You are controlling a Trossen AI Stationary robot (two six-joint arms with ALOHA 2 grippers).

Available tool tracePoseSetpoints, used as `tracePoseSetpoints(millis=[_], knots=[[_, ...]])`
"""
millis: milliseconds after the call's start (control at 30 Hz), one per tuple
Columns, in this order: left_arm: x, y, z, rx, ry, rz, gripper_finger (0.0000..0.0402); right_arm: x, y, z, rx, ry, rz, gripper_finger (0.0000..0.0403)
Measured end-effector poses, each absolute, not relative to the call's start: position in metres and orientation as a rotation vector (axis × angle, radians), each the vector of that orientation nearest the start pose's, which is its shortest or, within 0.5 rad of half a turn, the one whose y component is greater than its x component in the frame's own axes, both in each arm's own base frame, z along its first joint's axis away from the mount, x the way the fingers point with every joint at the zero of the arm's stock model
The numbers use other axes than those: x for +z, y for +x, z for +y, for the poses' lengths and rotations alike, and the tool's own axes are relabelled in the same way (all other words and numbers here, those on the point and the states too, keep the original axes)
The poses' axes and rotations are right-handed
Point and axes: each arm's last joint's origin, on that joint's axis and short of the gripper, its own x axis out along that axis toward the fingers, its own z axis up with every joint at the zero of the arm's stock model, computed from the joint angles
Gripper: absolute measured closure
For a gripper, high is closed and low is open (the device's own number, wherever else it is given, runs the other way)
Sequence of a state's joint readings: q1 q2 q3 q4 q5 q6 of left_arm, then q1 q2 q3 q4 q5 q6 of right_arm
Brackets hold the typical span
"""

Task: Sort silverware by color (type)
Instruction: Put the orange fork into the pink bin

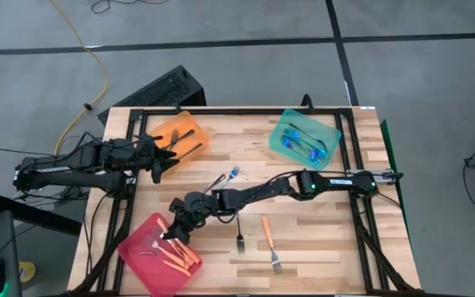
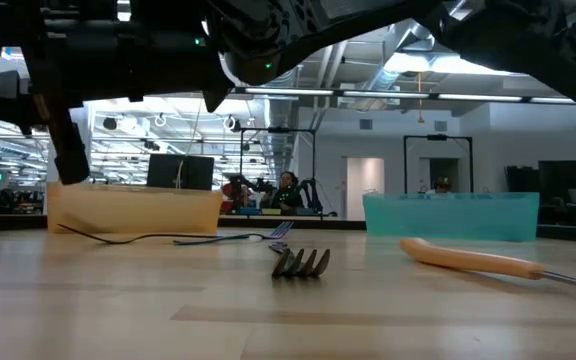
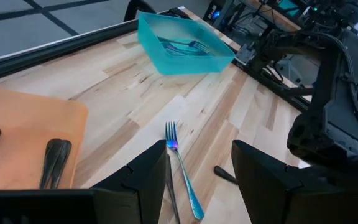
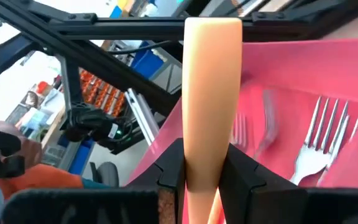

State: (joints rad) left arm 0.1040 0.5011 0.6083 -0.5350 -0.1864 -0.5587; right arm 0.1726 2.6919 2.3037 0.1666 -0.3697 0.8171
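My right gripper (image 1: 175, 230) reaches across the table to the near left. It is shut on an orange-handled fork (image 4: 211, 87) over the pink tray (image 1: 143, 262). That tray holds orange-handled forks (image 4: 321, 140). My left gripper (image 1: 157, 167) hangs open beside the orange tray (image 1: 190, 125), which holds dark forks (image 3: 55, 158). The teal tray (image 1: 330, 132) holds blue forks (image 3: 182, 45). Flat on the table lie a blue fork (image 1: 226, 177), a dark fork (image 1: 240, 242) and an orange fork (image 1: 269, 241). My right gripper pinches the fork's orange handle (image 4: 211, 146) between its two fingers (image 4: 170, 171), which lie across it. The handle's rounded free end sticks out well beyond the fingertips. The tine end is hidden behind the gripper. The fork is held above the pink tray's far edge.
The black frame rails (image 1: 138, 115) run around the table's edges. The loose forks lie in the middle and near part of the table, with bare wood (image 1: 320, 247) toward the near right. In the low view the dark fork's tines (image 2: 302, 262) and the orange fork (image 2: 473, 261) lie close.
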Motion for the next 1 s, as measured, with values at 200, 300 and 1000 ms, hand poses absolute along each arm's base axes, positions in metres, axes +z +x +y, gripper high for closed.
tracePoseSetpoints(millis=[200, 300, 1000], knots=[[0.2763, 0.112, 0.0169, 0.392, -0.535, 0.339, 0.0235, 0.1584, 0.5884, 0.1141, 0.408, 0.824, 0.454, 0.0314], [0.2763, 0.112, 0.0169, 0.392, -0.537, 0.338, 0.0235, 0.1581, 0.5883, 0.1141, 0.407, 0.826, 0.458, 0.0314], [0.2764, 0.1121, 0.0169, 0.391, -0.534, 0.338, 0.0235, 0.1533, 0.5883, 0.1086, 0.347, 0.839, 0.49, 0.0285]])
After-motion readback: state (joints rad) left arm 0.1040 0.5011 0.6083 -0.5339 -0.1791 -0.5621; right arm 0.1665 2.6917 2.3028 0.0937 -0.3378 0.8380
